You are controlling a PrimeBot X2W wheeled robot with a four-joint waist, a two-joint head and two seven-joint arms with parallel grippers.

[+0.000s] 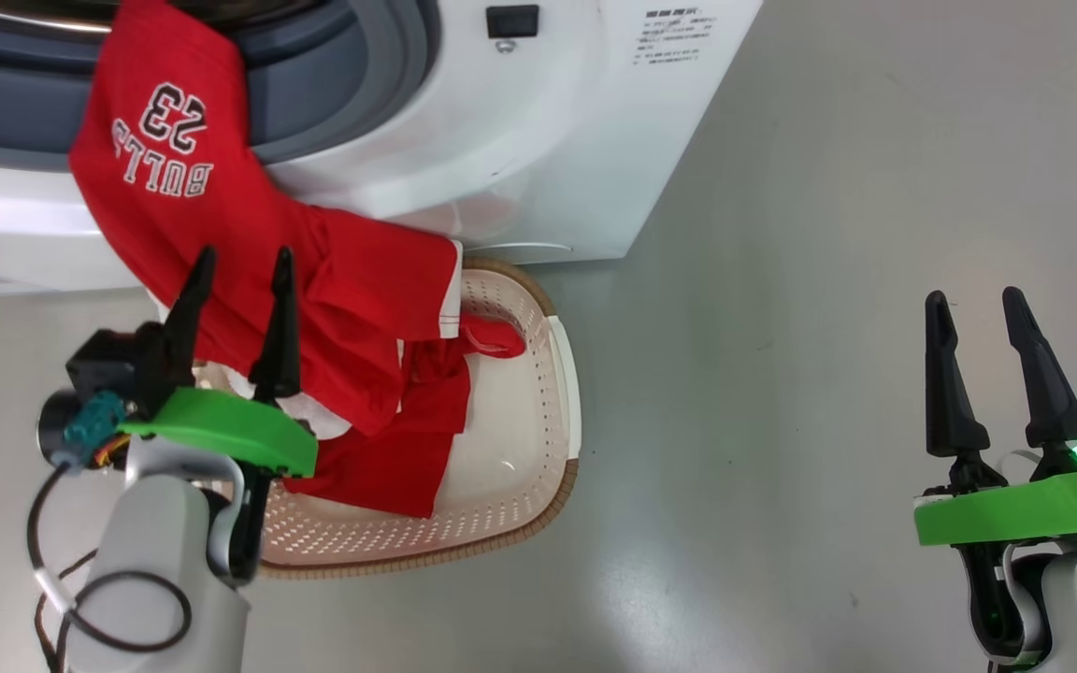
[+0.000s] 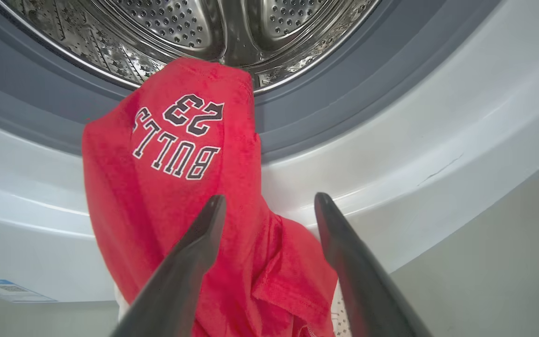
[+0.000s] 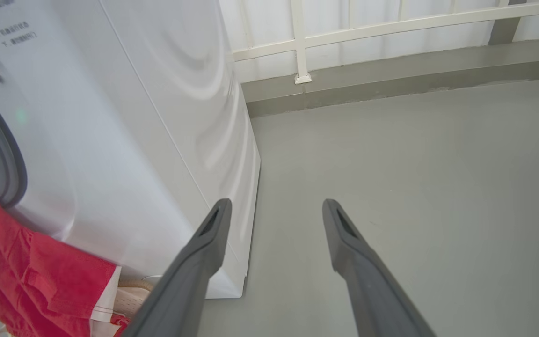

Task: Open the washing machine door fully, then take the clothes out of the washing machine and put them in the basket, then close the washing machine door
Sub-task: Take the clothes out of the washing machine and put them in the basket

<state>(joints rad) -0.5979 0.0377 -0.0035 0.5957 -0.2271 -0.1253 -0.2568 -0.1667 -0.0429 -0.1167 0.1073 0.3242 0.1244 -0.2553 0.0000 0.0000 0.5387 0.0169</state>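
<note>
Grey floor [image 1: 782,374] surrounds the washer [image 1: 520,168]. Head view: clothes [image 1: 221,215] trail from the opening down into the basket [image 1: 538,449]. The left pincer [image 1: 246,252] is wide and empty over them; the right pincer [image 1: 975,295] is wide, well apart. Left wrist view: the clothes' top hangs on the drum [image 2: 232,28] lip. Right wrist view: bare floor ahead. Unloading is judged in hand. Next, grip the clothes and pull them clear.

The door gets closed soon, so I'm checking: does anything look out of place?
Yes. The red BULLS 23 garment hangs out of the washing machine, draped over the grey door seal down towards the basket. Closing now would likely trap it.
</note>
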